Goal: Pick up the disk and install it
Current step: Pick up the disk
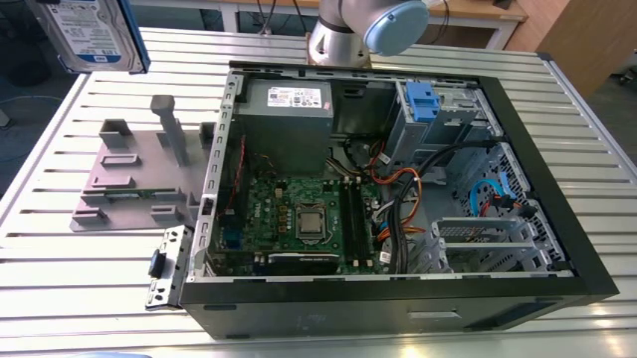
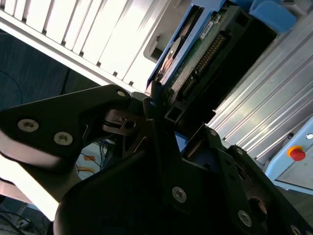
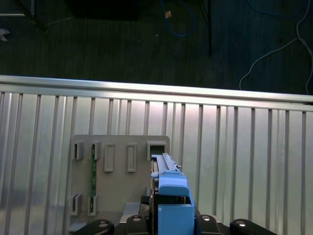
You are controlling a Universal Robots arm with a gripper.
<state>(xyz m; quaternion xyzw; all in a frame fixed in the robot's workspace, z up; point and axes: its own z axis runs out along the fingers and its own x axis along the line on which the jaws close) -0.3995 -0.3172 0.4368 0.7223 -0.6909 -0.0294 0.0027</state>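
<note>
The disk, a silver drive with a white and blue label in a blue bracket, hangs high above the table at the exterior view's far left. In the second wrist view my gripper is shut on the disk, with black fingers clamping its end; the green circuit board side shows. In the first wrist view the disk stands edge-on in the gripper, above the grey fixture plate.
An open computer case lies on the slatted metal table, with motherboard, cables and a drive bay with a blue clip. The grey fixture plate sits at the case's left. The arm's base stands behind the case.
</note>
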